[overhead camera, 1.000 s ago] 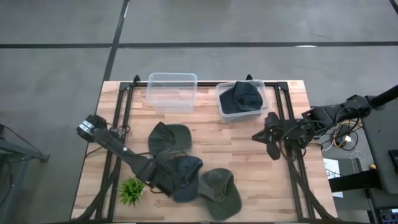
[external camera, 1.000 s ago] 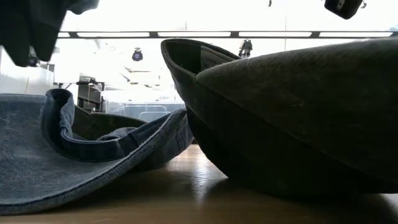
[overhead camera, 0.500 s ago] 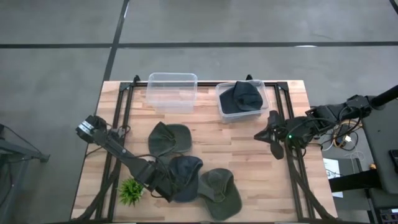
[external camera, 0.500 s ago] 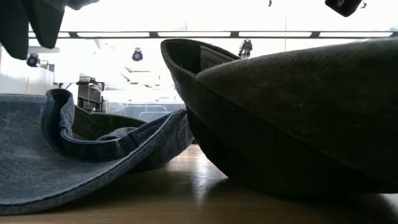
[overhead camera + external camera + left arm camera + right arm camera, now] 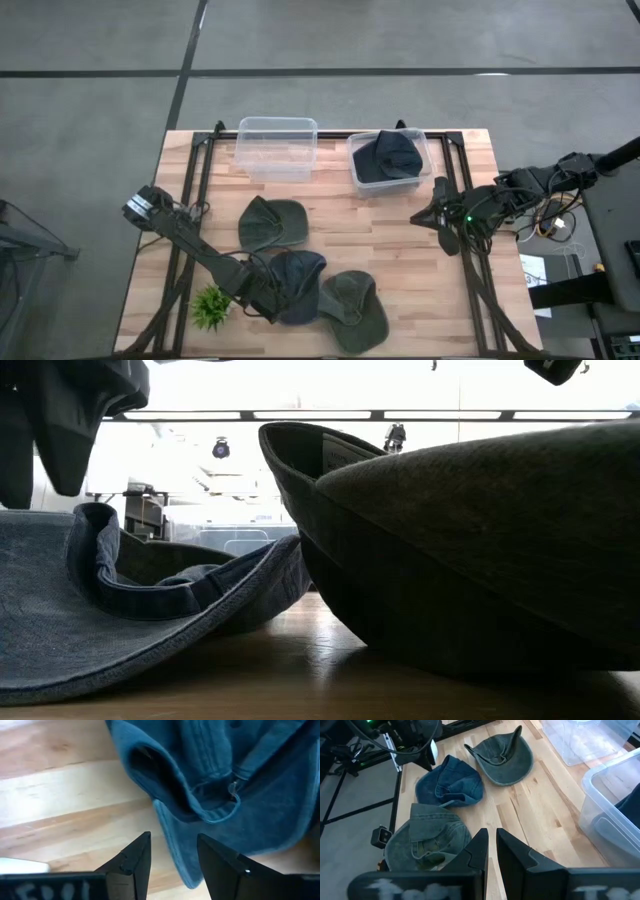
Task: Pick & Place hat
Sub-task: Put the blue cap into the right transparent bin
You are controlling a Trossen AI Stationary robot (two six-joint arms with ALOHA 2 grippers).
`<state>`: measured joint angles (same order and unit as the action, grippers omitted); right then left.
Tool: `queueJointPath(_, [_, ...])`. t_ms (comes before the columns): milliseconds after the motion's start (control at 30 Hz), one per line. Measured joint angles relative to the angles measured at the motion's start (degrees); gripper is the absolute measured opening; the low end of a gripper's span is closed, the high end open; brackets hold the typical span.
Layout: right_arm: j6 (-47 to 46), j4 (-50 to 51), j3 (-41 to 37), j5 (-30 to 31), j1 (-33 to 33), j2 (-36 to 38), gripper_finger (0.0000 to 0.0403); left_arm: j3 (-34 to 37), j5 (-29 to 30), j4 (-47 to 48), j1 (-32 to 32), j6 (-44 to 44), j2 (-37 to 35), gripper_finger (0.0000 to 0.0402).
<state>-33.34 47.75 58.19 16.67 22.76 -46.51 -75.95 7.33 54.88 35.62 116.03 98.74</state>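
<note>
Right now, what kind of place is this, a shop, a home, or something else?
Probably a robotics lab or test workshop: a wooden table on bare concrete floor, two clear plastic bins, and loose cabling beside the right arm's mount.

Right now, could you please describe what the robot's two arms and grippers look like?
Both arms are dark, slim and jointed. The left gripper has two black, wedge-shaped fingers; white lettering shows on its body. The right gripper has similar black angular fingers. In the high view a small green light glows on the right arm, with loose cables bundled behind it.
</note>
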Motion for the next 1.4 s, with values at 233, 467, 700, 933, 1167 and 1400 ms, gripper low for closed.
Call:
queueJointPath(233, [-0.1,-0.1,0.0,0.0,0.0,0.0,0.0034,2.1,0.1,-1.3,0.0,0.6,0.2,0.0152])
queueJointPath(467, [-0.1,-0.1,0.0,0.0,0.0,-0.1,0.0034,6.7,1.7,-10.8,0.0,0.9,0.2,0.0152])
queueJointPath(700, [-0.1,-0.1,0.0,0.0,0.0,-0.1,0.0034,10.8,1.7,-16.5,-0.1,3.3,0.3,0.0152])
queueJointPath(933, [-0.1,-0.1,0.0,-0.2,0.0,-0.1,0.0034,11.6,2.2,-20.0,0.0,-0.9,0.3,0.0152])
queueJointPath(1167, [-0.1,-0.1,0.0,-0.2,0.0,-0.1,0.0034,11.9,3.1,-19.8,-0.1,-0.4,0.3,0.0152])
queueJointPath(1400, [-0.1,-0.1,0.0,-0.2,0.0,-0.1,0.0034,12.7,3.3,-19.4,-0.8,-0.2,0.3,0.0124])
